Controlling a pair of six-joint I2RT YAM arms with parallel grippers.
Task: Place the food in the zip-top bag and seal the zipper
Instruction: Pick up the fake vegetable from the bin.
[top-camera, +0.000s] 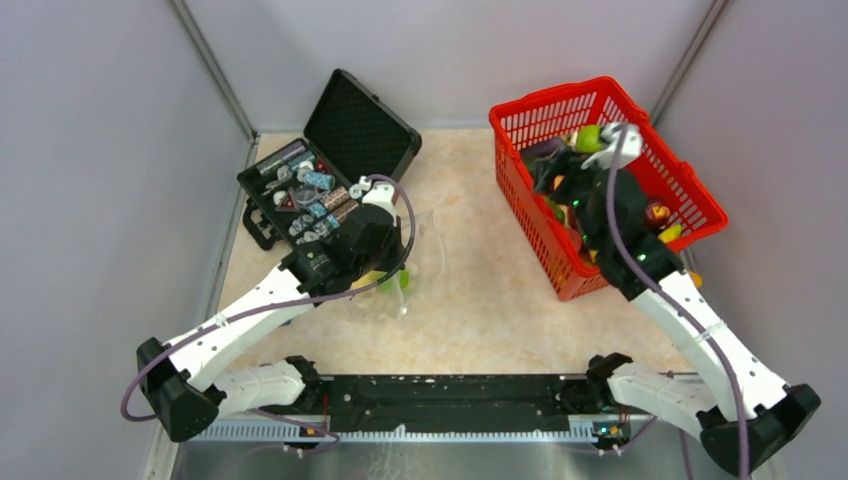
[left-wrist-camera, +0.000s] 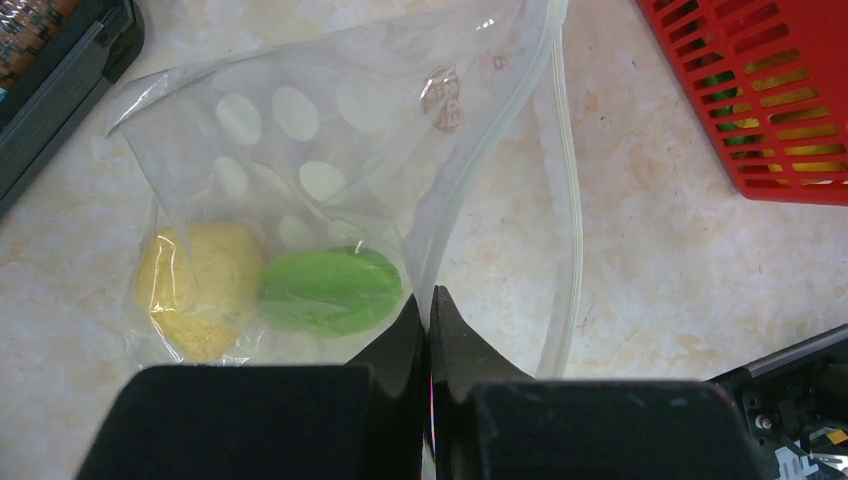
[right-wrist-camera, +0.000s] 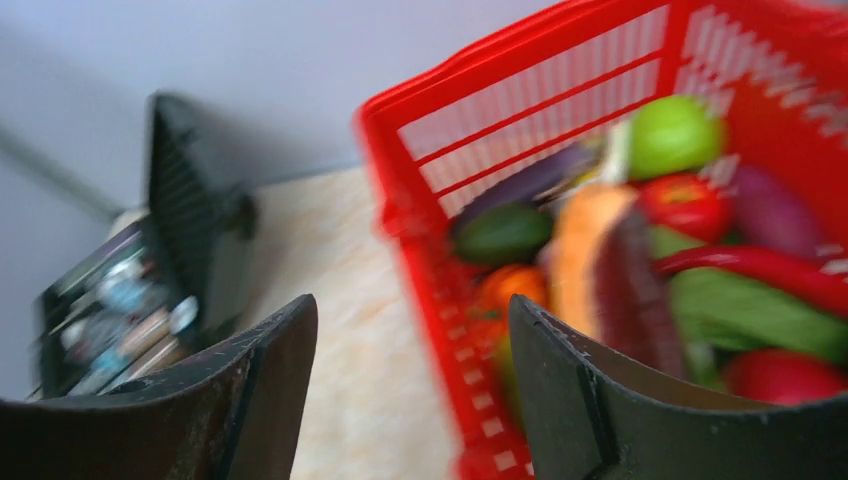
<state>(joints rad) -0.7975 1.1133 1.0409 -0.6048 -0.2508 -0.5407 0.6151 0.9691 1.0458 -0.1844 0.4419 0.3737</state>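
Observation:
The clear zip-top bag (left-wrist-camera: 380, 120) lies on the table with a yellow toy (left-wrist-camera: 200, 285) and a green toy (left-wrist-camera: 330, 290) inside. Its mouth is open, and the whitish zipper strip (left-wrist-camera: 572, 200) curves along the right. My left gripper (left-wrist-camera: 428, 305) is shut on the bag's near mouth edge; in the top view it (top-camera: 388, 275) sits over the bag (top-camera: 420, 250). My right gripper (right-wrist-camera: 410, 305) is open and empty, hovering over the left wall of the red basket (right-wrist-camera: 420, 200), blurred. More food fills the basket, including a green apple (right-wrist-camera: 675, 135) and a red fruit (right-wrist-camera: 685, 205).
An open black case (top-camera: 330, 170) of small metal parts stands at the back left, close behind the left arm. The red basket (top-camera: 700, 195) stands at the back right with my right gripper (top-camera: 548, 178) over it. Grey walls enclose the table.

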